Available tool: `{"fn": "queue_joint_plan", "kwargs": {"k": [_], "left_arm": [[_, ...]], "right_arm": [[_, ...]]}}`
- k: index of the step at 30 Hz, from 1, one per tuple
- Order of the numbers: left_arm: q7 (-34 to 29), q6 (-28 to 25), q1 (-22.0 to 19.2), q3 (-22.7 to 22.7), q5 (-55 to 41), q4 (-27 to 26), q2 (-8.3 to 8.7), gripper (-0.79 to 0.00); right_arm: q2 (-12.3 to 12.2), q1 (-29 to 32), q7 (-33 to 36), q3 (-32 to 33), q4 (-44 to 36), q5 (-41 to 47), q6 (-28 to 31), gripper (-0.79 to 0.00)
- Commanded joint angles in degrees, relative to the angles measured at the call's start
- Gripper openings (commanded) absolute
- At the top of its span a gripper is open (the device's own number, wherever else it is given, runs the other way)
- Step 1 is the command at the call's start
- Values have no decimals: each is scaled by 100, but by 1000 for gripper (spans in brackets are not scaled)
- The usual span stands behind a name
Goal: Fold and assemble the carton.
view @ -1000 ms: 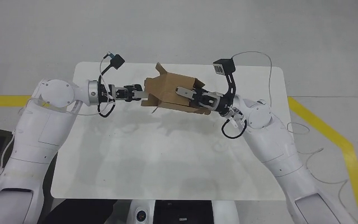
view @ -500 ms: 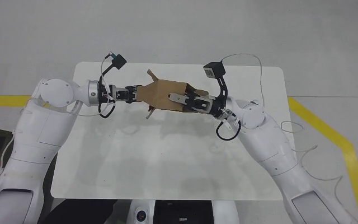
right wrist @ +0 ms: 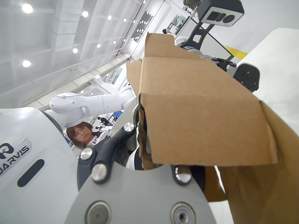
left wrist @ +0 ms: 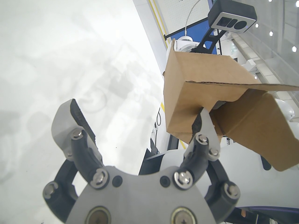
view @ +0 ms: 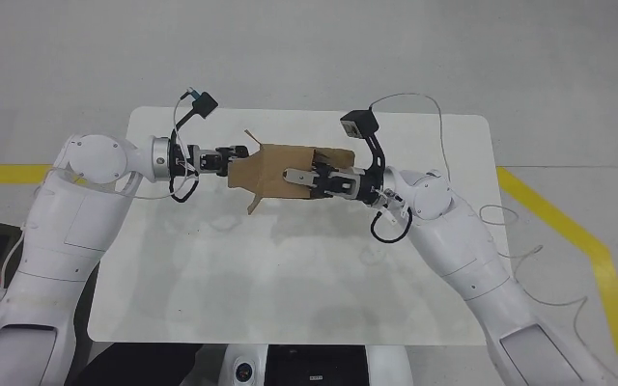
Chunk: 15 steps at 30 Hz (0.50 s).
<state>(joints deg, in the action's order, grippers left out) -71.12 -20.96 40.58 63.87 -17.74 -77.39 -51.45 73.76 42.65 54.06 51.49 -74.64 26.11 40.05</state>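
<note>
The brown carton (view: pixel 270 169) hangs above the back of the white table (view: pixel 290 280), partly opened, with loose flaps at its left end. My right gripper (view: pixel 294 179) is shut on the carton's wall from the right, one finger lying along its top face. In the right wrist view the carton (right wrist: pixel 198 117) covers part of that gripper (right wrist: pixel 142 138). My left gripper (view: pixel 235 156) stands open at the carton's left end. In the left wrist view the left gripper (left wrist: pixel 137 115) has one fingertip (left wrist: pixel 205 127) against the carton's (left wrist: pixel 201 78) lower corner, and the other finger is free over the table.
The table top (left wrist: pixel 58 36) below the carton is bare white, with free room toward the front. A yellow floor line (view: pixel 555 217) runs beside the table's right side. The right arm's wrist camera (view: pixel 355 125) sticks up just behind the carton.
The right arm has carried the carton to the left, toward the left gripper, and turned it so its broad face lies flatter. The left gripper has stayed about where it was.
</note>
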Motion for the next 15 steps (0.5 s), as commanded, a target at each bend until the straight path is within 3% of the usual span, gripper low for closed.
{"fn": "queue_joint_plan", "kwargs": {"k": [1,15], "left_arm": [[-3,2,-4,0,-3,2,-1,0],[-6,21,9,13,-15,64,-3,0]], "right_arm": [[10,-13,25,-15,19,9,-1,-785],[22,13,-397,274,111,-105,227,-785]]}}
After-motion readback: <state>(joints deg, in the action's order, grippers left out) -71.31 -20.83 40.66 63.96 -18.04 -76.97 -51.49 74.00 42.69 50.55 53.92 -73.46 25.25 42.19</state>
